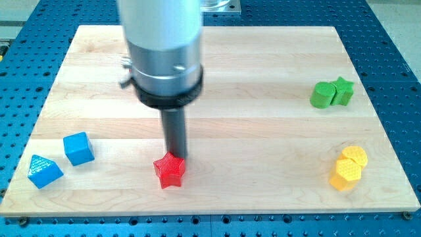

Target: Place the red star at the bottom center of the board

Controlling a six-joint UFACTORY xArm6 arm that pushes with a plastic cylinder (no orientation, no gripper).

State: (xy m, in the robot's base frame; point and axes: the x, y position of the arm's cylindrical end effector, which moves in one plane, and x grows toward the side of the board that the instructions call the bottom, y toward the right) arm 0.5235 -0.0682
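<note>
So the setup is a pale wooden board (263, 66) sitting on a blue perforated metal bench (395, 39), lit pretty evenly, nothing fancy behind it.

Starting nearest the view's bottom: the small red plastic star block (170, 171) is sitting low on the board, a bit left of the middle, close to the bottom edge but not right against it. My tip (175, 158) is touching or just about touching its top side, so I'm behind it from the camera's angle. No fingers on me at all, just the straight dark rod, so there's nothing to be released or clenched; it's pure pushing.

Off at the view's bottom left are a blue plastic triangular block (44, 171) and a blue plastic cube (78, 148), near each other but apart. Bottom right has a yellow plastic hexagon block and a rounded, heart-like yellow one pressed together. Further up on the right, a green plastic rounded block (322, 95) touches a green plastic star block (342, 91).

Progress-wise, I'd say the job is mostly done. The star is already in the bottom zone; what's left looks like a small nudge toward the view's right to centre it, maybe a touch lower. To do that I'd need to get round to its left side, since from where I am I'd only shove it downward.
</note>
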